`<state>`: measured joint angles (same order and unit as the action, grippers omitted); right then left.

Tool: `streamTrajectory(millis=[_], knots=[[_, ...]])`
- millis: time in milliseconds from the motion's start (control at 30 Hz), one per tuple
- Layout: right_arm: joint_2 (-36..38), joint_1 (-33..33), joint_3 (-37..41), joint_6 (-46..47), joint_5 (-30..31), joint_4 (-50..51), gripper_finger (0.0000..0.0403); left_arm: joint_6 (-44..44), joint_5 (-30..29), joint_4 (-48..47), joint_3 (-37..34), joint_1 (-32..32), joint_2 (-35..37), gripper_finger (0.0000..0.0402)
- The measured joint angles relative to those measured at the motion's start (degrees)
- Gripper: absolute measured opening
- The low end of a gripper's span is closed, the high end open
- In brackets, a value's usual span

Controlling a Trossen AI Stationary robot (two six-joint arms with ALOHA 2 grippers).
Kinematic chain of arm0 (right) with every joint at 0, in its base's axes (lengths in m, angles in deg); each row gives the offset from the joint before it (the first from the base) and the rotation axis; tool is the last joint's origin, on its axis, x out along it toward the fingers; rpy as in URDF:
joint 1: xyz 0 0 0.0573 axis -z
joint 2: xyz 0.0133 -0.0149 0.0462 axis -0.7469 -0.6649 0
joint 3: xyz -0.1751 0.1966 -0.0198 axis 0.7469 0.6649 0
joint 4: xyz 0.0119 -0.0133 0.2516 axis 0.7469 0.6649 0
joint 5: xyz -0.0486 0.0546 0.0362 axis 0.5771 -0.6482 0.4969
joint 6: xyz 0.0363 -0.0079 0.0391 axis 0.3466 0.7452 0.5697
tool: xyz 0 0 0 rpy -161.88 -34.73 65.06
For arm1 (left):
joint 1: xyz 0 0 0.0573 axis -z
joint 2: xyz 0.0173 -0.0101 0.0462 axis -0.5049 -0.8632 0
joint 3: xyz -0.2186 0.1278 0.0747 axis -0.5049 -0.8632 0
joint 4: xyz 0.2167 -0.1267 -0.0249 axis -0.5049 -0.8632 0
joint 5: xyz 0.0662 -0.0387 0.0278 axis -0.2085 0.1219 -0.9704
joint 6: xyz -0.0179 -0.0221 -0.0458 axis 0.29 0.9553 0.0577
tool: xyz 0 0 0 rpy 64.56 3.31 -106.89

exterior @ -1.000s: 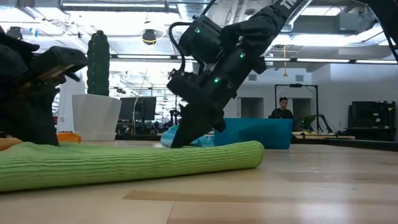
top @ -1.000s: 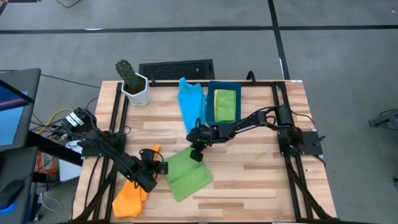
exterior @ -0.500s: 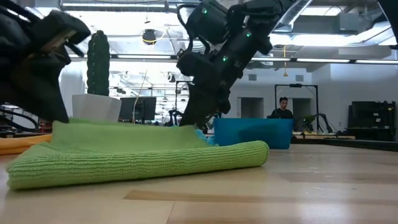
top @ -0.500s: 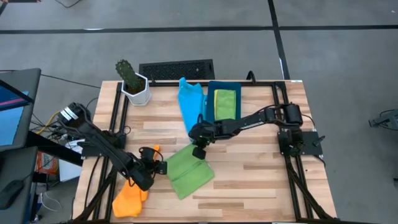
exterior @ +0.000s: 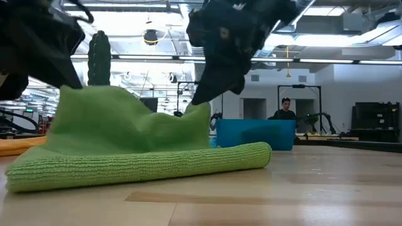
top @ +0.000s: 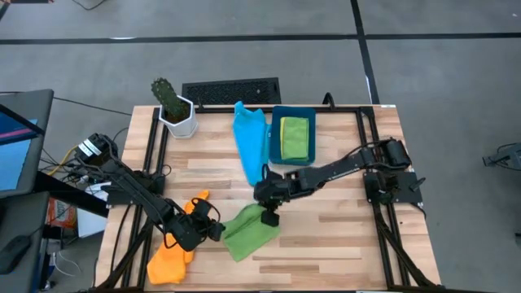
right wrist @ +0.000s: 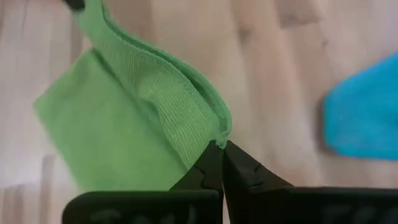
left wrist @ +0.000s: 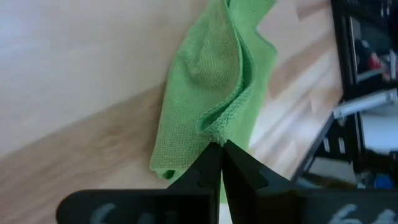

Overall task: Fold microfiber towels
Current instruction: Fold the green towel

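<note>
Near the front edge of the tabletop, the green towel hangs lifted between both arms: the left gripper pinches one corner, the right gripper the other, its held edge running between them.

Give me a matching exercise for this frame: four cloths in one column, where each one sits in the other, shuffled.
Things:
1. green towel
2. orange towel
3. light blue towel
4. yellow-green towel

Places:
A. inside the dark blue bin
B. flat beside the bin
C. pinched by the left gripper and right gripper
D. under the left arm, near the table's front corner

Pairs: 1-C, 2-D, 3-B, 4-A
</note>
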<state>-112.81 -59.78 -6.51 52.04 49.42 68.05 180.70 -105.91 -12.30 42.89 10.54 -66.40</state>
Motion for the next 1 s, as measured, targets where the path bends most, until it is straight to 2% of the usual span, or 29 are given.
streamTrajectory(millis=[200,400,700,1000], knots=[[0.02,-4.64,0.77,2.54,4.44,1.84,0.002,-4.04,1.58,-0.01,2.13,0.0,0.0,0.0],[0.02,-6.57,0.79,4.06,4.72,1.87,0.0029,-5.69,2.46,0.25,3.77,0.0,-1.71,0.0],[0.04,-8.14,0.76,5.23,5.69,1.9,0.0027,-10.67,6.51,-0.04,10.02,0.17,-10.08,0.0],[0.02,-10.55,0.76,5.15,5.66,1.89,0.0041,-13.62,9.99,-0.02,12.61,0.79,-12.09,0.0]])
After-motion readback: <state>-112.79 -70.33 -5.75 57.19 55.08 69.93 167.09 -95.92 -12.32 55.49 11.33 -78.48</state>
